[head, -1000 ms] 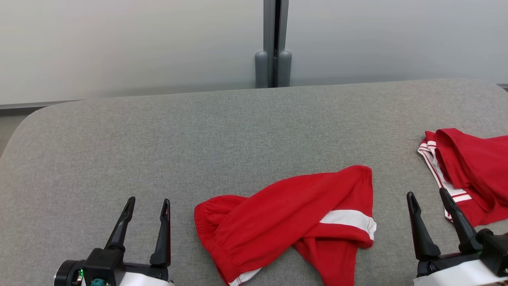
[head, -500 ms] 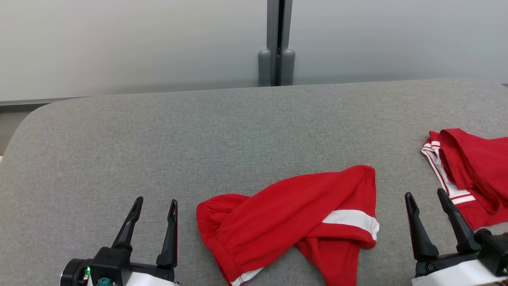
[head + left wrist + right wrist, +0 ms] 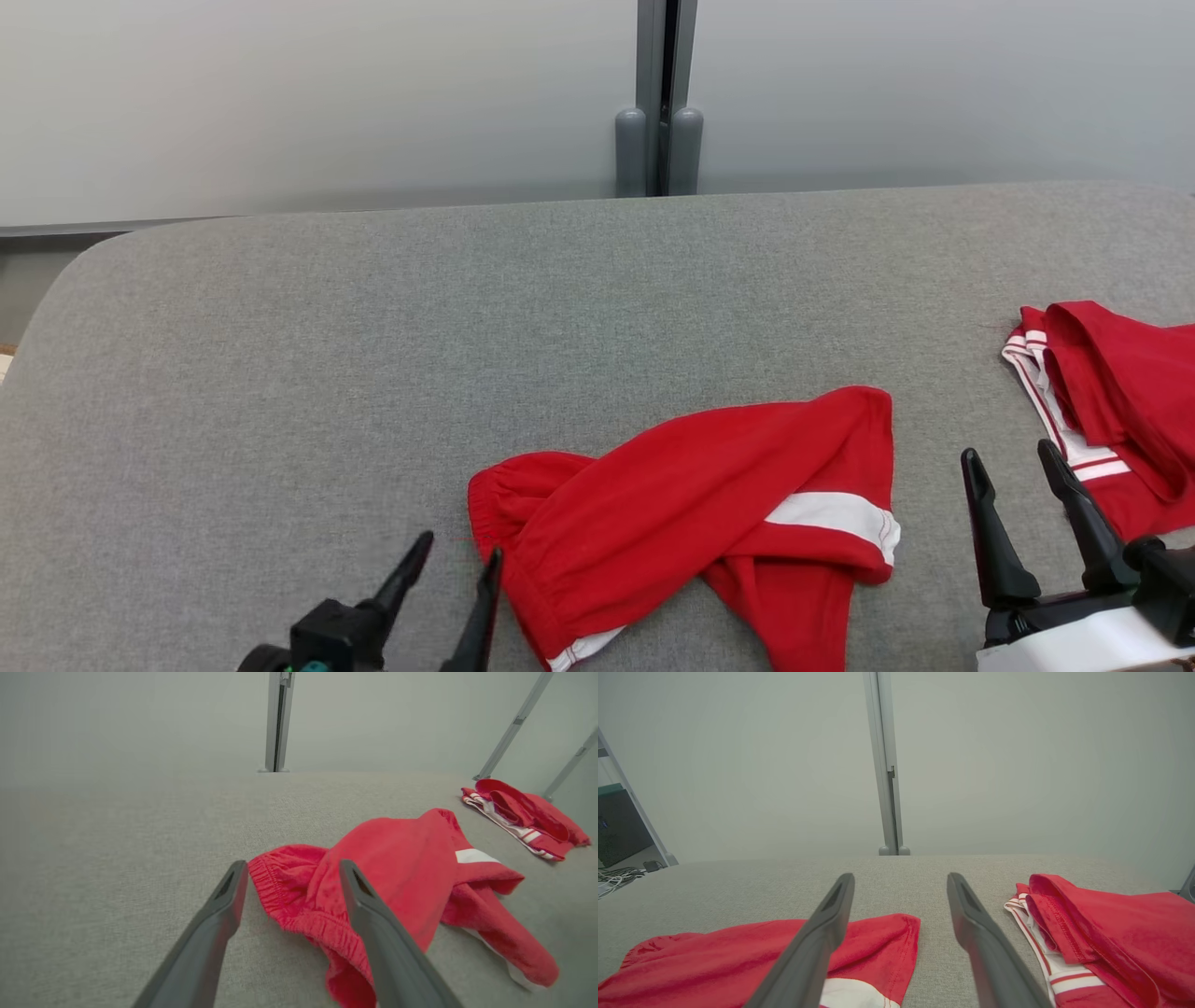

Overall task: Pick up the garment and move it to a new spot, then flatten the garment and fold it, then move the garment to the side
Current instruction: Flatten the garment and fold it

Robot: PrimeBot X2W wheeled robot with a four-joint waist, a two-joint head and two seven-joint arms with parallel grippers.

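The garment (image 3: 691, 504) is a pair of red shorts with a white stripe, lying crumpled near the front middle of the grey padded table (image 3: 373, 327). Its elastic waistband faces left. My left gripper (image 3: 461, 546) is open just beside that waistband, and in the left wrist view the garment (image 3: 397, 868) sits right ahead of the fingertips, with the waistband edge between them. My right gripper (image 3: 1009, 451) stands open to the right of the garment (image 3: 738, 961), holding nothing.
A second red garment with white trim (image 3: 1111, 401) lies bunched at the table's right edge, close to my right gripper. A grey post (image 3: 659, 93) stands against the pale wall behind the table. Bare grey padding stretches across the left and back.
My left gripper has swung right and lower, coming up to the garment's waistband. The head view has drifted slightly. The right gripper has hardly moved.
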